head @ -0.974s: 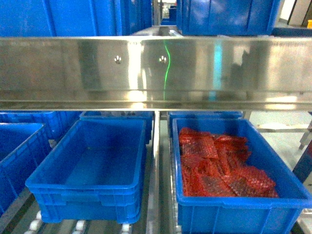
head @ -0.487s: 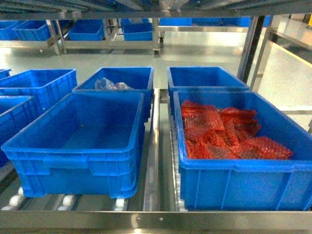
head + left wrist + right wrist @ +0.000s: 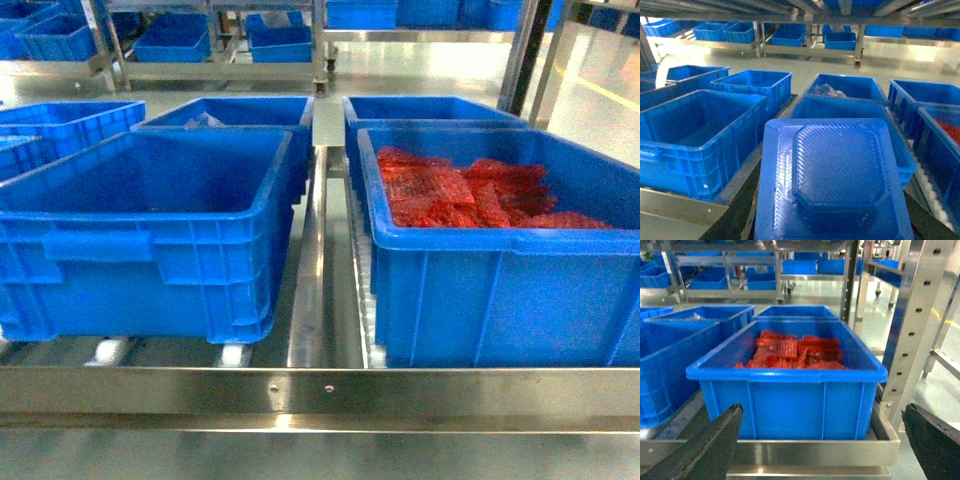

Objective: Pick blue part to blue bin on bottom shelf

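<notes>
Jaws on the right gripper [image 3: 822,440] stand wide apart: two dark fingers show at the lower corners of the right wrist view, with nothing between them, in front of the bin of red mesh bags [image 3: 790,352]. On the left arm the jaws stand partly open, and the left wrist view is filled by the blue part [image 3: 835,177], a flat square moulded tray or lid with clipped corners and a raised, finely ribbed centre panel. It sits right under that camera, so it is probably carried by the left arm, with dark fingers visible on both sides of it.

Judging by its thin walls and moulded ribbing, the blue part should be light and fairly stiff, with smooth plastic that could slip; its flat outer rim looks like the sensible place to hold it, not the raised panel.

On the bottom shelf [image 3: 320,390], the empty blue bin [image 3: 150,220] sits left of the centre divider rail [image 3: 308,290], with white rollers [image 3: 232,354] just showing beneath it. It looks like the likely target, being empty.

The part's near edge is cut off by the frame, the head view shows neither arm, and something pale in the rear left bin [image 3: 205,121] is too small to name.
</notes>
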Available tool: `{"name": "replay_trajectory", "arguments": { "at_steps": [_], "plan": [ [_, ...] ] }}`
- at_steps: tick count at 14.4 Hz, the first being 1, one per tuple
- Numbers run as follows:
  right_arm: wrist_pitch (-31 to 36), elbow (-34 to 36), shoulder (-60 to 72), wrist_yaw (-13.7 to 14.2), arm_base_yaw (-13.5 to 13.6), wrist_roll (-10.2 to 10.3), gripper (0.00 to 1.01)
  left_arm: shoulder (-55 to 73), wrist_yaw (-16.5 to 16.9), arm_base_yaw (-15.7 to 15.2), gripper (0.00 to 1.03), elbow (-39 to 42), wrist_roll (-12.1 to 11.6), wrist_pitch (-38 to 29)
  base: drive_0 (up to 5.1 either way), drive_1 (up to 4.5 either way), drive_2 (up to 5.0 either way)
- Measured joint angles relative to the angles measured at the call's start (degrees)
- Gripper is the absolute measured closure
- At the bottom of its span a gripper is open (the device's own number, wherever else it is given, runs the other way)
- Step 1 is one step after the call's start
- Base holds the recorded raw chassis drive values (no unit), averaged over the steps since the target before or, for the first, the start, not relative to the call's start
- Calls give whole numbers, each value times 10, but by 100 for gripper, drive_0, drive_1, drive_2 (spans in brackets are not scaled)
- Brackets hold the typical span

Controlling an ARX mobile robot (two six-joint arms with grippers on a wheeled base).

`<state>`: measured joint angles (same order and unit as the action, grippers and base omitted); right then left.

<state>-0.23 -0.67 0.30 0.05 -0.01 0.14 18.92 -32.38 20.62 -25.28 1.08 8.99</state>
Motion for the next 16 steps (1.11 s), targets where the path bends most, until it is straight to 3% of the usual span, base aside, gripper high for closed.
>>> {"name": "replay_trajectory", "arguments": {
  "at_steps": [16],
  "plan": [
    [-1,0,0,0,0,0,3,0,0,0,60,0,0,0,0,0,0]
  ]
}}
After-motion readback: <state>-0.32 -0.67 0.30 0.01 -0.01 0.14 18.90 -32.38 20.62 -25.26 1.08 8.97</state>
